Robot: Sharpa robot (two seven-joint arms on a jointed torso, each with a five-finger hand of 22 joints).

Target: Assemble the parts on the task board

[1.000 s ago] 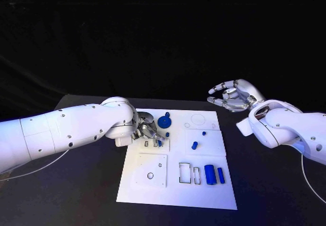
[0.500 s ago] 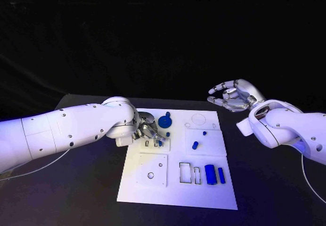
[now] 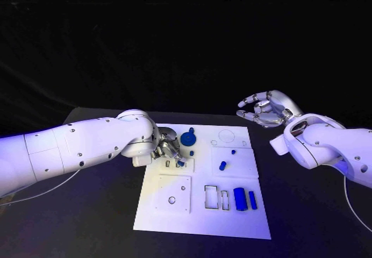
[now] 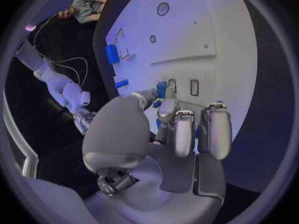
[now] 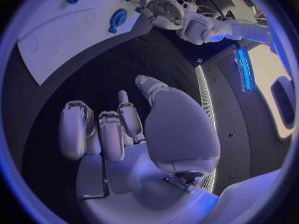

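Nearest me on the flat white plastic task board (image 3: 233, 226), two small blue cylindrical parts (image 3: 245, 199) lie side by side beside empty rectangular slots; I judge them light, rigid and smooth, best pinched across the middle so they don't roll. Further up, my left hand (image 3: 168, 151) pinches a small blue peg (image 4: 161, 89) at its fingertips over the board's upper left slots. Farthest away, my right hand (image 3: 266, 109) hovers off the board, fingers loosely curled, holding nothing.

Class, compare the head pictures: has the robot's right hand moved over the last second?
No. The right hand hangs at the same spot beyond the task board's far right corner, fingers curled, holding nothing.
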